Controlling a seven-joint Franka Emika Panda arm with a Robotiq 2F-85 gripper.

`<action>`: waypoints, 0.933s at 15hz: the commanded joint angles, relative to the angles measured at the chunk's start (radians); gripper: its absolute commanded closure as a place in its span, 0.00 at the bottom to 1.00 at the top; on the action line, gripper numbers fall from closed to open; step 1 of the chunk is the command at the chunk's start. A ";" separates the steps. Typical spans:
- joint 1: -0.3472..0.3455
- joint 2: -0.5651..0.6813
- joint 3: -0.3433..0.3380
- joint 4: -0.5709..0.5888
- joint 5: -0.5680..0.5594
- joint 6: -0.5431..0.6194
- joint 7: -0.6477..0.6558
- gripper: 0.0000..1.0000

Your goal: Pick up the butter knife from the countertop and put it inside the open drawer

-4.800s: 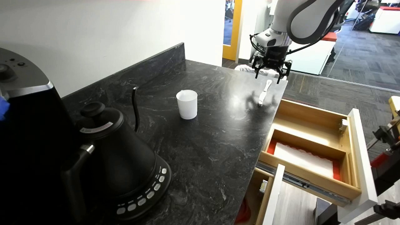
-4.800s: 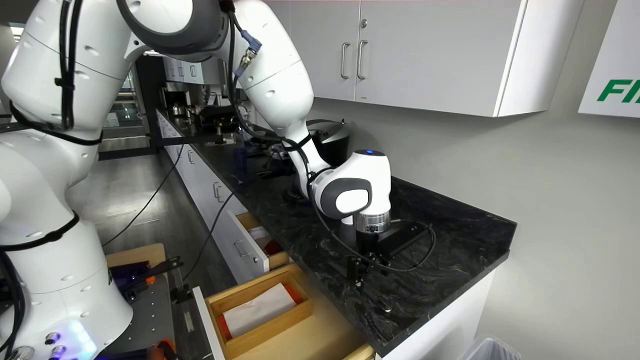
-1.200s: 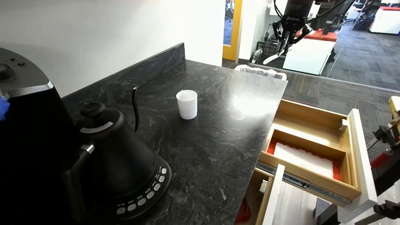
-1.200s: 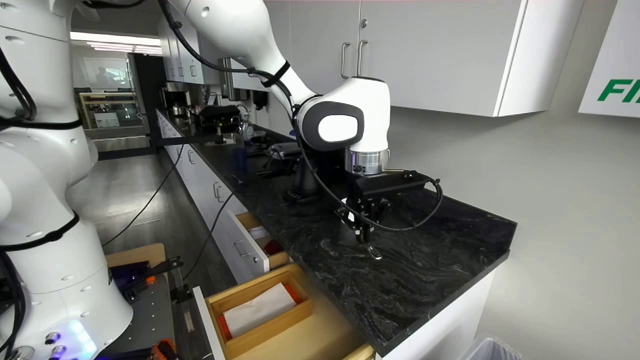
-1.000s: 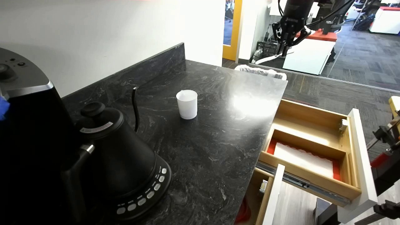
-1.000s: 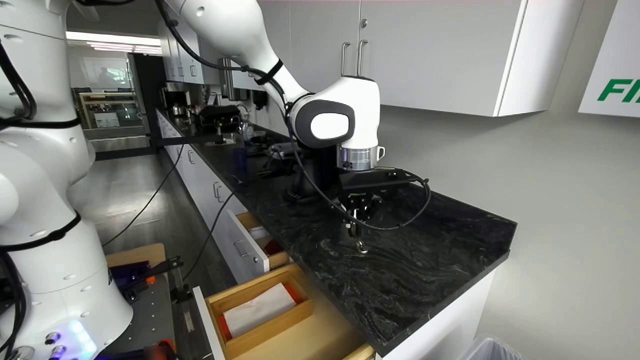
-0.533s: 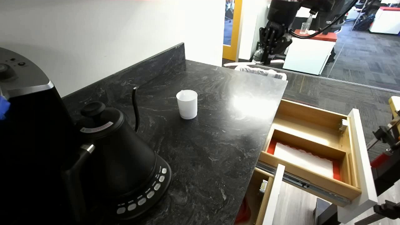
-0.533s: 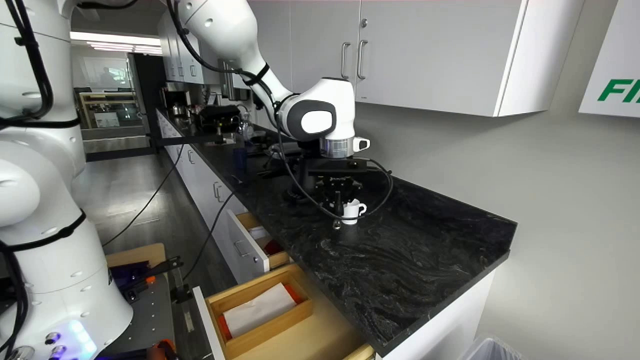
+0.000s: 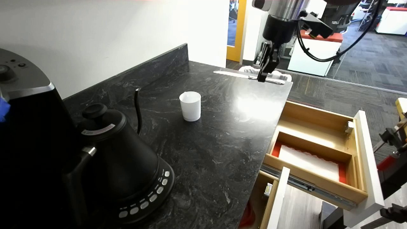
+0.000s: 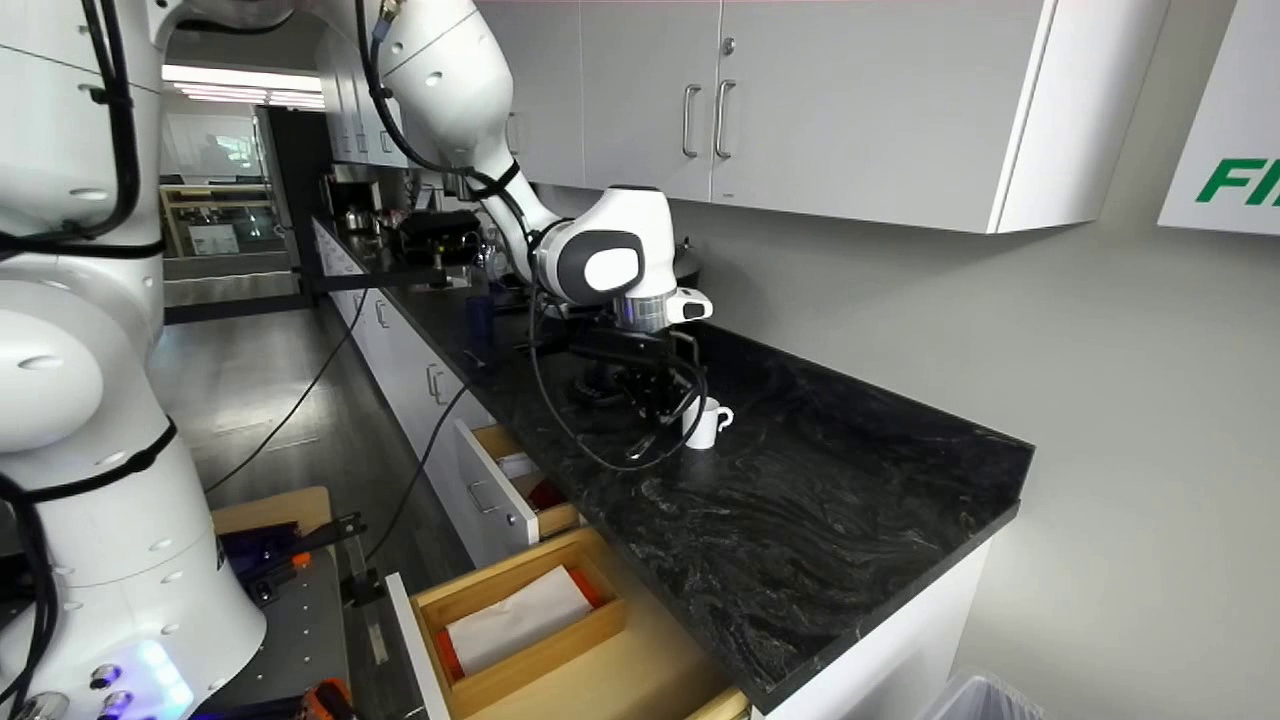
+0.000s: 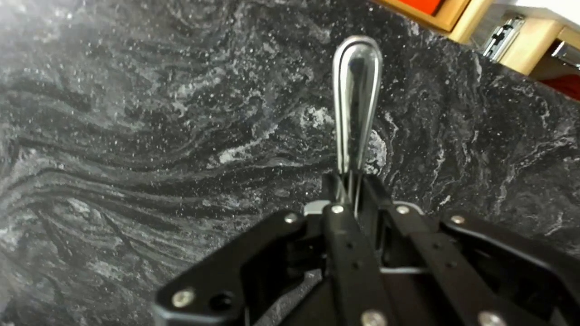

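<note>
The silvery butter knife [image 11: 357, 90] is pinched in my gripper [image 11: 351, 185], its rounded handle end sticking out past the fingertips in the wrist view. In an exterior view the knife [image 9: 233, 74] lies roughly level and crosswise, its pale blade to one side of my gripper [image 9: 262, 78] and its handle to the other. It hangs over the dark countertop [image 9: 210, 159]; how high, I cannot tell. The open drawer [image 10: 590, 685] juts out below the counter edge, with an inner wooden box holding a white sheet. Part of this drawer [image 11: 457, 22] shows at the wrist view's top right.
A white cup [image 9: 190, 106] stands on the counter; in an exterior view the same cup [image 10: 706, 428] appears right beside my gripper and its cable loop. A black kettle [image 9: 117, 159] is farther along. A smaller drawer [image 10: 555, 520] stands partly pulled out next to the open one.
Several seconds ago the knife lay on the counter beneath open jaws; it has since been gripped and lifted. Over the last second my gripper has turned the knife crosswise and moved along the counter toward the cup.
</note>
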 commanded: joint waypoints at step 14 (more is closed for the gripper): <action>0.190 -0.123 -0.050 -0.318 -0.159 0.118 0.773 0.94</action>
